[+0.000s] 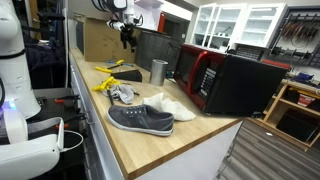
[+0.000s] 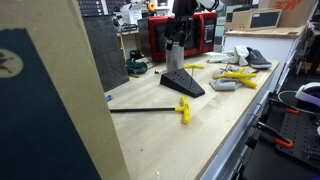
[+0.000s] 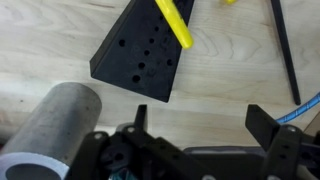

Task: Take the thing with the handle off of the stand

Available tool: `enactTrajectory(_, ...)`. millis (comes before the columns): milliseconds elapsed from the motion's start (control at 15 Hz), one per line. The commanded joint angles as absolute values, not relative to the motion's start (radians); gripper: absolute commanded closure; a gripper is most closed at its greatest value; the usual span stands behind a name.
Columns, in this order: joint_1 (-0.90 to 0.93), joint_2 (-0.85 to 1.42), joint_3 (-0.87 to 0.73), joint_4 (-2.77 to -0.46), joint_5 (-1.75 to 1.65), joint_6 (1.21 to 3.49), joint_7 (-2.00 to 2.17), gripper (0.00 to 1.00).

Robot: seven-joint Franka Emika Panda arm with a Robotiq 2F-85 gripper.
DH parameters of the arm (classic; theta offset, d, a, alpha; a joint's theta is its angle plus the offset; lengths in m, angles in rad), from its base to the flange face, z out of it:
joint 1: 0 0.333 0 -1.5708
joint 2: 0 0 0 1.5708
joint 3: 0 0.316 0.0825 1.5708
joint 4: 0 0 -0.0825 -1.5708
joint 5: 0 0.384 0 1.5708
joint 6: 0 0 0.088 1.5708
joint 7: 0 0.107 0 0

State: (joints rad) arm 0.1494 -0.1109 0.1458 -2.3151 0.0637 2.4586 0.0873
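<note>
The yellow stand (image 1: 106,83) sits on the wooden counter near the shoe; it also shows in an exterior view (image 2: 237,77). A small grey-white thing (image 2: 222,86) lies against it; I cannot make out a handle. The stand is out of the wrist view. My gripper (image 3: 200,125) is open and empty. It hangs above the counter between the steel cup (image 3: 55,125) and a black wedge block (image 3: 135,50). It shows high over the cup in one exterior view (image 1: 127,30) (image 2: 175,40).
A yellow-handled tool (image 3: 175,22) rests on the black wedge block. Another yellow-handled tool (image 2: 185,108) with a long black shaft lies on the counter. A grey shoe (image 1: 140,119) and a white cloth (image 1: 172,106) lie nearby. A red and black microwave (image 1: 225,80) stands behind them.
</note>
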Motion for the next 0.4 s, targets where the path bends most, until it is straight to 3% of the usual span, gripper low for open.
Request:
enactTrajectory(0,0.148,-0.168,0.134,-2.322,0.179,2.393,0.14,0.0)
enactTrajectory(333,0.146,-0.155,0.136,-2.314,0.193,2.409,0.128,0.0)
